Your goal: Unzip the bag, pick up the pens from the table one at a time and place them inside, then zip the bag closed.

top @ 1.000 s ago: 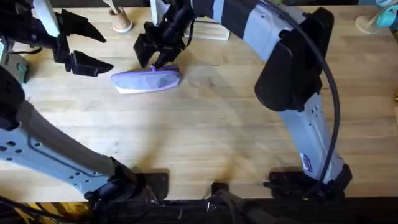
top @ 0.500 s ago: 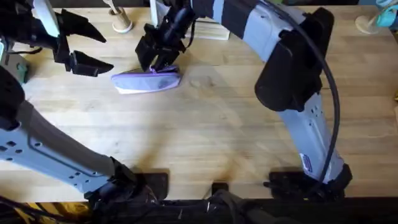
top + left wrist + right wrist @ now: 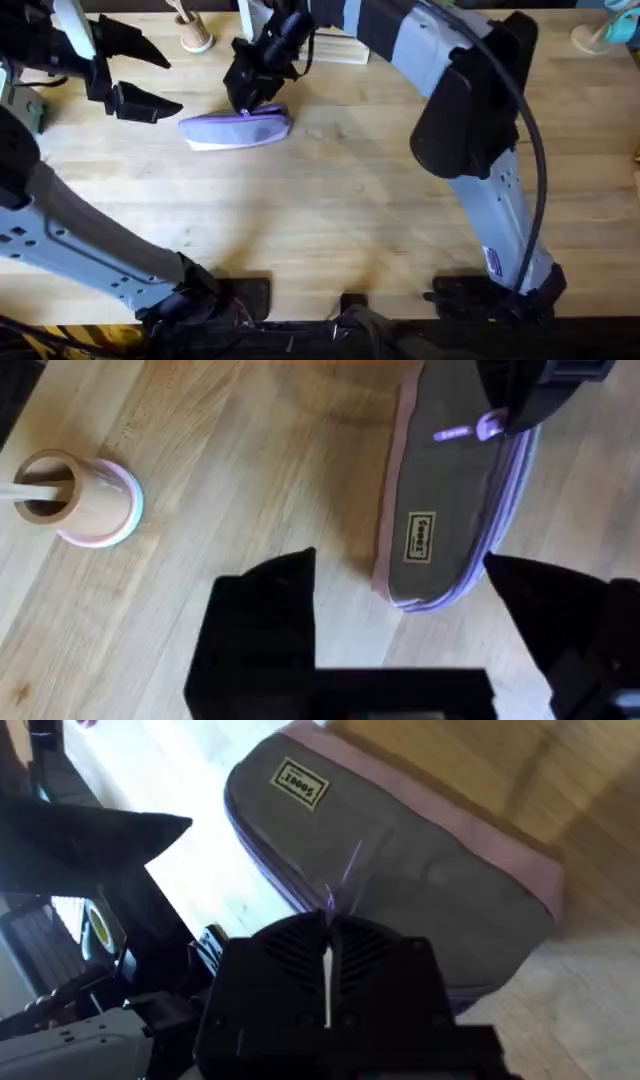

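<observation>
The lavender bag (image 3: 236, 130) lies on the table (image 3: 330, 210) at the back left, with its zipper along the top. My right gripper (image 3: 248, 107) reaches across and is shut on the bag's purple zipper pull (image 3: 470, 431), which also shows in the right wrist view (image 3: 346, 880) just ahead of the right gripper (image 3: 328, 925). My left gripper (image 3: 135, 78) hovers open to the left of the bag; in the left wrist view its fingers (image 3: 265, 610) frame the bag's (image 3: 450, 510) near end without touching it. The pens are out of view.
A small tan cup (image 3: 193, 35) with pale sticks stands behind the bag, left of it, also in the left wrist view (image 3: 75, 500). A pale box (image 3: 335, 48) sits at the back edge. A teal object (image 3: 605, 35) is at the far right corner.
My right gripper has closed on the bag's zipper pull. The bag and the left arm have stayed put.
</observation>
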You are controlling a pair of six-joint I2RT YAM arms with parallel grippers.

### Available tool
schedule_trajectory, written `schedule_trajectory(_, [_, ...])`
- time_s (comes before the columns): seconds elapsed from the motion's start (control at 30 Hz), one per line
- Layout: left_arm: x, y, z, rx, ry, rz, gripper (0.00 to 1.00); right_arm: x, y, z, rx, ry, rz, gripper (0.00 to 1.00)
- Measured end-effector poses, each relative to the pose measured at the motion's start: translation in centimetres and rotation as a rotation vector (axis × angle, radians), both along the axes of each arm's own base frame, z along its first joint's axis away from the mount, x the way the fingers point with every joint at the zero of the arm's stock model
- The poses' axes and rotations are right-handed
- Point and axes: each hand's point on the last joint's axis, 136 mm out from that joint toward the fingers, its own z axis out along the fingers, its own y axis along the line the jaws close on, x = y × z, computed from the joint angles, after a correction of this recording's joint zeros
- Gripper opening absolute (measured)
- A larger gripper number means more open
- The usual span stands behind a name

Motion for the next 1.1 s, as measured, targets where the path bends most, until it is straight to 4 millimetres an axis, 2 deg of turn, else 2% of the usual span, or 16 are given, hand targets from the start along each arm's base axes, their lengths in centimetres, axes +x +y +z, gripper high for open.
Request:
schedule_trajectory(0.1, [0.0, 0.0, 0.0, 0.000, 0.000, 0.000, 0.993, 0.2, -0.1, -0.1, -0.006, -0.018, 0.006, 0.029])
schedule_trajectory(0.33, [-1.1, -0.2, -0.3, 0.002, 0.060, -0.005, 0.993, 1.2, 0.0, 1.9, 0.004, -0.109, 0.014, 0.030])
schedule_trajectory(0.5, [-1.6, -0.3, -0.9, 0.002, 0.093, -0.008, 0.993, 1.5, -0.1, 2.2, 0.002, -0.131, 0.014, 0.030])
schedule_trajectory(0.63, [-2.0, -0.6, -2.1, -0.030, 0.127, -0.024, 0.993, 1.4, -0.1, 2.2, 0.000, -0.129, 0.014, 0.030])
schedule_trajectory(0.67, [-2.8, -1.3, -3.7, -0.072, 0.149, -0.066, 0.993, 1.5, -0.2, 2.2, -0.005, -0.132, 0.012, 0.030])
schedule_trajectory(0.73, [-3.6, -2.0, -4.4, -0.094, 0.130, -0.116, 0.993, 1.5, -0.2, 2.2, -0.005, -0.133, 0.012, 0.030])
schedule_trajectory(1.03, [-3.5, -2.1, -5.3, -0.075, 0.065, -0.165, 0.994, 1.5, -0.2, 2.2, -0.005, -0.133, 0.012, 0.030])
schedule_trajectory(1.1, [-3.5, -2.1, -5.2, -0.074, 0.063, -0.167, 0.931, 1.5, -0.2, 2.2, -0.005, -0.133, 0.012, 0.030])
